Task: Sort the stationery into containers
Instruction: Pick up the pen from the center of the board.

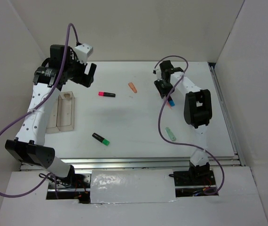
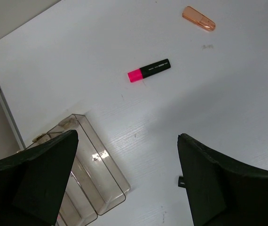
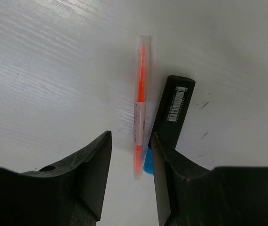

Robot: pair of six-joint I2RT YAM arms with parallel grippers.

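Two pincers, stationery loose on tabletop (image 1: pixel 138 127)

Right pincer (image 3: pixel 131 141): narrow, straddling red pen (image 3: pixel 141 94) (pen against neither finger, a gap at each); blue-black highlighter (image 3: pixel 174 108) just beside. Left pincer (image 2: pixel 127 141): wide, above bins (image 2: pixel 110 179). Pink highlighter (image 2: pixel 148 70), orange stub (image 2: pixel 198 19): apart from bins.

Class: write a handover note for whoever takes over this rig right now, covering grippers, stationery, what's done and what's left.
Left gripper: open, empty, above the table by the clear bins.
Right gripper: jaws apart, straddling the red pen beside the blue-black highlighter; no grip yet.
Loose on the table: pink highlighter, orange stub, black-green highlighter, mint highlighter.
Done: nothing visibly binned. Left: all of it.
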